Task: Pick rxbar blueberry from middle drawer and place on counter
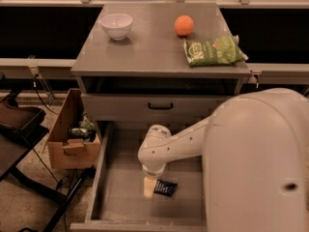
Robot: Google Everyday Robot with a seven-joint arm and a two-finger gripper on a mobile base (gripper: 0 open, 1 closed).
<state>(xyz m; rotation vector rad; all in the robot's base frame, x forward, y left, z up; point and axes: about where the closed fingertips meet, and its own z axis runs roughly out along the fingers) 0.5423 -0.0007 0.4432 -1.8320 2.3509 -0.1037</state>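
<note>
The rxbar blueberry (165, 188) is a small dark navy wrapper lying flat on the floor of the open middle drawer (120, 197). My gripper (150, 187) reaches down into the drawer from my white arm, its pale tip right beside the bar's left edge and touching or nearly touching it. The counter (149, 47) is the grey cabinet top above the drawers. My arm's large white shell hides the drawer's right side.
On the counter stand a white bowl (116, 25), an orange (184, 25) and a green chip bag (214, 50). A shallower drawer front with a black handle (160, 106) sits above the open drawer. A cardboard box (72, 137) of items stands on the floor at left.
</note>
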